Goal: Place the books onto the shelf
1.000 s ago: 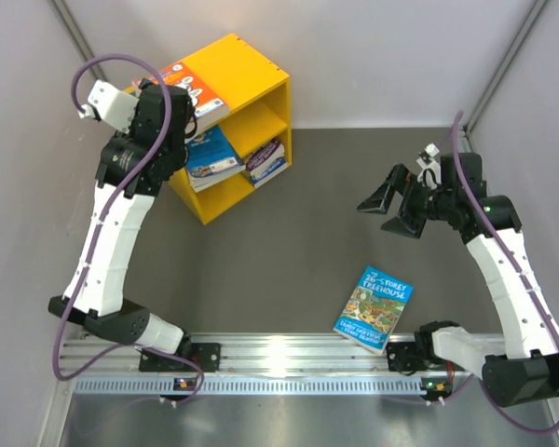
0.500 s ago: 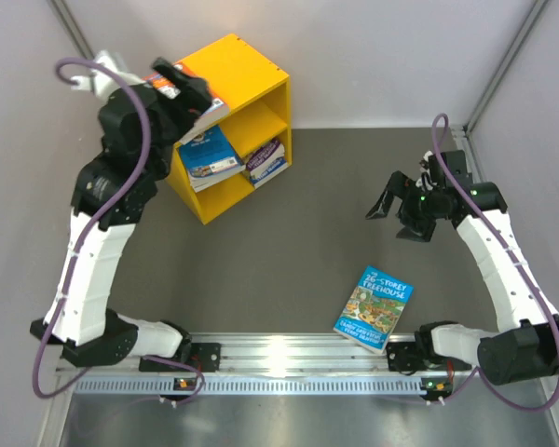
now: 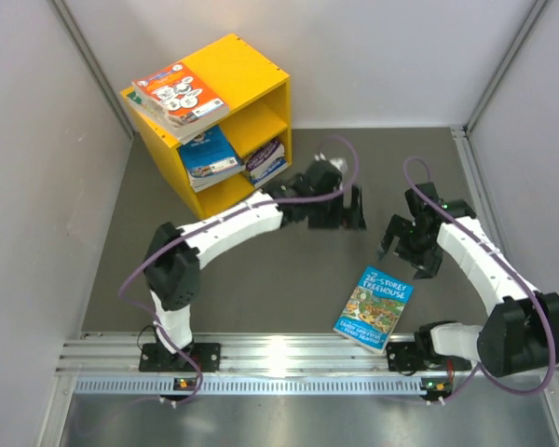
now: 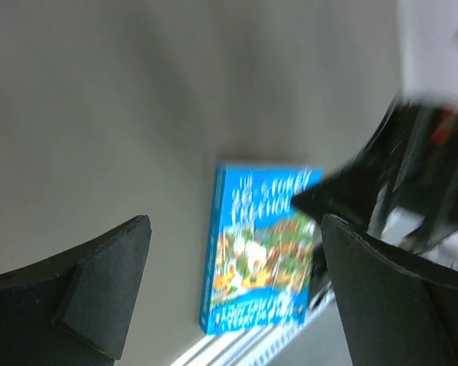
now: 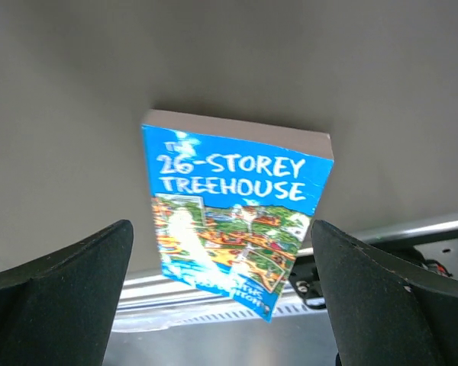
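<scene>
The blue paperback (image 3: 374, 309), titled "26-Storey Treehouse" over a busy cartoon cover, lies flat on the matte grey table (image 3: 242, 279). Its near end reaches over the ribbed aluminium rail (image 3: 279, 352). The right gripper (image 3: 410, 250) hangs just above the book, jaws spread wide and empty. The left gripper (image 3: 343, 217), equally wide and empty, hovers nearby. The boxy yellow shelf (image 3: 252, 67) stands well apart at the far left. It carries a stack of books (image 3: 179, 93) on top and further paperbacks (image 3: 210, 154) in both compartments.

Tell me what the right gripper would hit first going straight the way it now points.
For the right gripper, most likely the blue book lying flat on the table: the wrist view frames it squarely between the open fingers. Depth is hard to judge.
</scene>
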{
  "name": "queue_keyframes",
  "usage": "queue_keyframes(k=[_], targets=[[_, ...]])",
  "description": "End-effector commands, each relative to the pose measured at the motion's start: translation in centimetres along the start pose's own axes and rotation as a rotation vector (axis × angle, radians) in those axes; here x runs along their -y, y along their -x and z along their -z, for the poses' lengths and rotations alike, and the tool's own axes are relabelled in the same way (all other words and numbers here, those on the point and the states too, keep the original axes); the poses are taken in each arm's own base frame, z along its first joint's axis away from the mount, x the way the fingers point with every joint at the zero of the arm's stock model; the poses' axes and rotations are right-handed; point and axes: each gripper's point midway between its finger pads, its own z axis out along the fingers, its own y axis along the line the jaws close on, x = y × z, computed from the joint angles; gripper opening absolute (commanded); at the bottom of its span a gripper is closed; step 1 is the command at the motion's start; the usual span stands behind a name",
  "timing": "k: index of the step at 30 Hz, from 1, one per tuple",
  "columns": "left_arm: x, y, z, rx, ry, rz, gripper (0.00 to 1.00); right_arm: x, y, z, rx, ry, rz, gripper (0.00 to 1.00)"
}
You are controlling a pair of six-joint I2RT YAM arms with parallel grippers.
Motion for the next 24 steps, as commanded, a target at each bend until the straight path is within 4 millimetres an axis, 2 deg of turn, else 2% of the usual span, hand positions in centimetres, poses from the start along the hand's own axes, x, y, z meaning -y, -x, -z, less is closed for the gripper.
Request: queue_keyframes(k=[1,3,4,6,7,10,15,19,24], targets=[[3.1,-8.1,-0.3,-0.243,-0.198,-0.015,0.98,1.4,-1.2,-1.4,-0.012,-0.106,0.008,1.0],[3.3,-10.0,-0.7,-0.274,-0.24,-0.004,0.97,1.6,-2.2,-2.3,-0.03,-0.129,0.02,1.0],[2.4,-11.6,-1.1,-0.309,-0.227,0.002,0.97,2.2,-3.5,-3.2,-0.067,-0.142,0.004,1.0],[2.0,-12.9,-1.3,-0.351,-0.238,0.003,0.97,2.0,-4.5,-4.4,-0.086,-0.112,-0.015,1.0],[1.4,-13.6,-1.6,-0.37,-0.229,0.001,0.97,2.8,-5.9,-5.3,-0.127,-0.126,-0.034,1.0],[1.0,-14.7,-1.8,-0.4,-0.234,0.002,0.97,3.0,-7.4,-6.4,-0.165,-0.119,-0.057,1.0],[0.4,-16.9,-2.1,-0.449,-0.243,0.034,0.96,3.1,-8.8,-7.2,-0.183,-0.128,-0.052,1.0],[-0.7,-18.6,-2.4,-0.484,-0.227,0.058,0.96,3.1,-10.7,-8.4,-0.227,-0.125,-0.053,1.0],[-1.5,-19.7,-2.8,-0.514,-0.207,0.078,0.96,2.0,-11.8,-9.5,-0.251,-0.089,-0.03,1.0]])
